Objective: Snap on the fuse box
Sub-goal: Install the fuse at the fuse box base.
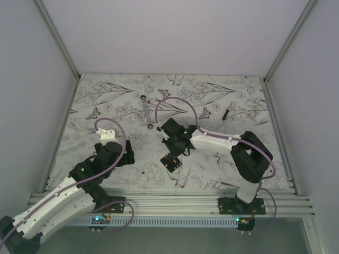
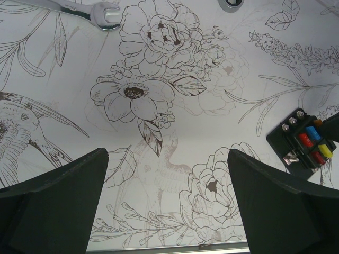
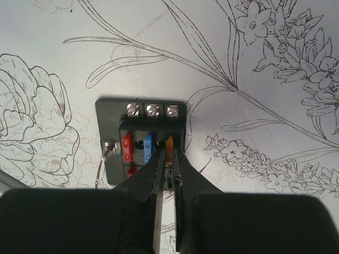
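Observation:
The fuse box [image 1: 171, 161] is a small black block lying flat on the flowered table cover near the table's middle. The right wrist view shows the fuse box [image 3: 139, 112] with silver screws and red, blue and orange fuses. My right gripper [image 3: 168, 159] stands over it, jaws nearly closed around the orange fuse [image 3: 170, 143] in the box's right row; it also shows in the top view [image 1: 177, 151]. My left gripper [image 2: 167, 174] is open and empty over bare cover, left of the fuse box [image 2: 304, 144]. In the top view the left gripper [image 1: 128, 155] is apart from the box.
A long silver wrench [image 1: 148, 112] lies at the back centre, its near ring end also visible in the left wrist view [image 2: 103, 15]. A thin black stick-like piece [image 1: 226, 113] lies at the back right. A metal rail [image 1: 169, 203] borders the near edge.

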Available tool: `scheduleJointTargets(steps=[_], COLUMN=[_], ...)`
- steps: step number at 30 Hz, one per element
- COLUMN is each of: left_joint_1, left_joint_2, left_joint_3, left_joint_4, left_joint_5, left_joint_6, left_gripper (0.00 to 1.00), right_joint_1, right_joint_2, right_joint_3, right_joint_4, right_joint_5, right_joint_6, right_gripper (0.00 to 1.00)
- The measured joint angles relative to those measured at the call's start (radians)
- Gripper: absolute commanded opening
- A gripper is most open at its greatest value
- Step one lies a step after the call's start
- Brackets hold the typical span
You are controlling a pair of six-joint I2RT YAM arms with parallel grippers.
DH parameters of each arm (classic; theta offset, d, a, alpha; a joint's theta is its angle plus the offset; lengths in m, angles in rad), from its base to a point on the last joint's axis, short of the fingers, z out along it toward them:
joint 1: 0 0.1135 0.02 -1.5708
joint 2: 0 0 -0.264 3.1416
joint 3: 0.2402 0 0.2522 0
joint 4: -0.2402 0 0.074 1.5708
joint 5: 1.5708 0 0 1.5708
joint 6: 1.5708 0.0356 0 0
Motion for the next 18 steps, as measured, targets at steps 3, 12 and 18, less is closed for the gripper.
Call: scheduleJointTargets(steps=[3,12,18], left_joint_1=[0.000,0.000,0.000], left_joint_2=[0.000,0.000,0.000], left_joint_3=[0.000,0.000,0.000], left_joint_4=[0.000,0.000,0.000], left_joint_5=[0.000,0.000,0.001], left_joint_6=[0.000,0.000,0.000], left_gripper=[1.00,0.99,0.99], right_joint_1=[0.000,0.000,0.000], right_joint_2=[0.009,0.040,0.088], right_joint_3=[0.003,0.047,0.105], right_joint_4=[-0.001,-0.047,-0.107], right_joint_5=[-0.001,0.003,0.013], right_joint_6=[0.004,0.015,0.018], right_gripper=[0.00,0.00,0.00])
